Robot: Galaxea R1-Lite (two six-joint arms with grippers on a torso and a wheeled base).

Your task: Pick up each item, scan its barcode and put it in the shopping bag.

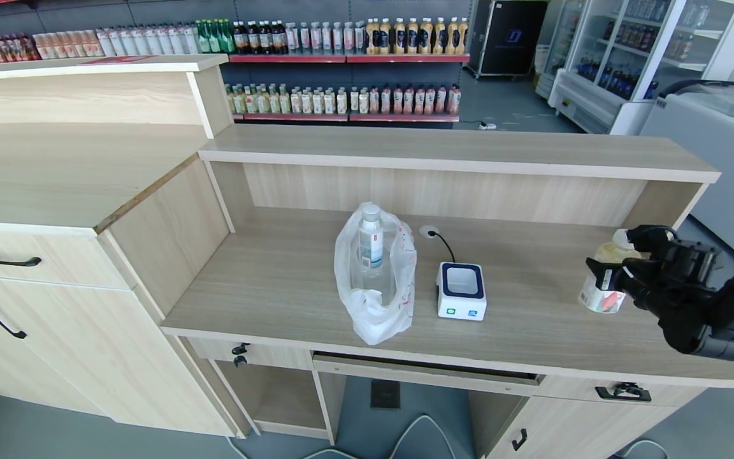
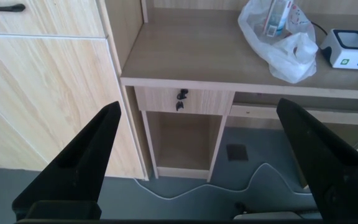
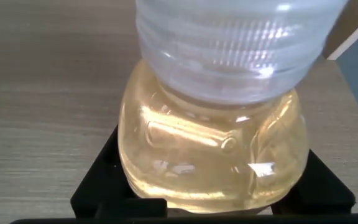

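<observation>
On the pale wooden shop worktop [image 1: 278, 280], right of the white square scanner [image 1: 461, 291], your right end effector [image 1: 610, 275] squeezes the clear plastic bottle of yellow drink [image 1: 596, 299]. It looks full, so probably heavy and slippery: hold its middle. Your left end effector [image 2: 197, 106] gapes empty.

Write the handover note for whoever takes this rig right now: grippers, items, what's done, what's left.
Left gripper: open, empty, out in front of the counter and above its top.
Right gripper: shut on the yellow drink bottle at the counter's right end. I cannot tell whether the bottle is lifted off the surface.
Shopping bag: mid-counter, with a clear water bottle upright inside.
Scanner: just right of the bag, window facing up.
Done: water bottle bagged.
Left: take the yellow drink bottle to the scanner, scan it, put it in the bag.
</observation>
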